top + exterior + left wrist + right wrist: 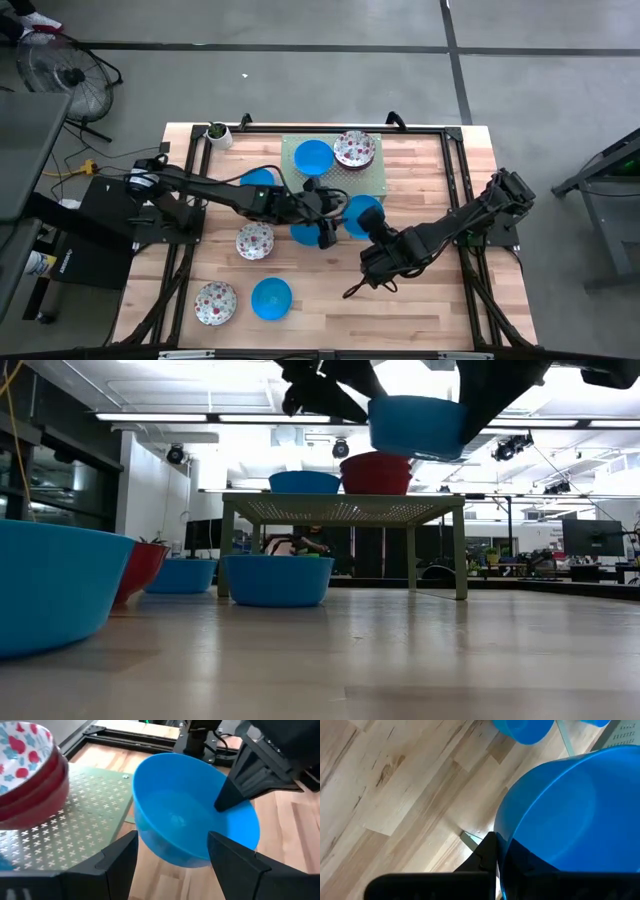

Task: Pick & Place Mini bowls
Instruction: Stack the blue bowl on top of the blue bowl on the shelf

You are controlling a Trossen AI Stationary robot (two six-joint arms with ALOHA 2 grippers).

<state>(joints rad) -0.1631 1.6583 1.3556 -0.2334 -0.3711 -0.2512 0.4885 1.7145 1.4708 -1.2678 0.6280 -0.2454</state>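
My right gripper (372,226) is shut on a plain blue mini bowl (362,212), held in the air beside the right near corner of the green perforated rack (372,182). In the low view this bowl (415,425) hangs higher than the rack top. My left gripper (172,865) is open, just left of that bowl (190,815), its fingers apart and short of the bowl's wall. A blue bowl (313,155) and stacked floral bowls (353,148) stand on the rack. Another blue bowl (303,236) rests on the table below my left gripper (324,222). My right gripper holds the blue bowl by its rim (502,845) on the side toward the table's right. One finger (230,795) is inside the bowl and the other finger (487,855) is outside its wall. The bowl is lifted clear, its opening facing up.
On the table stand a blue bowl (258,178), a floral bowl (254,240), a second floral bowl (214,302) and a blue bowl (271,298) near the near edge. A small white pot with a plant (217,133) stands at the far left corner.
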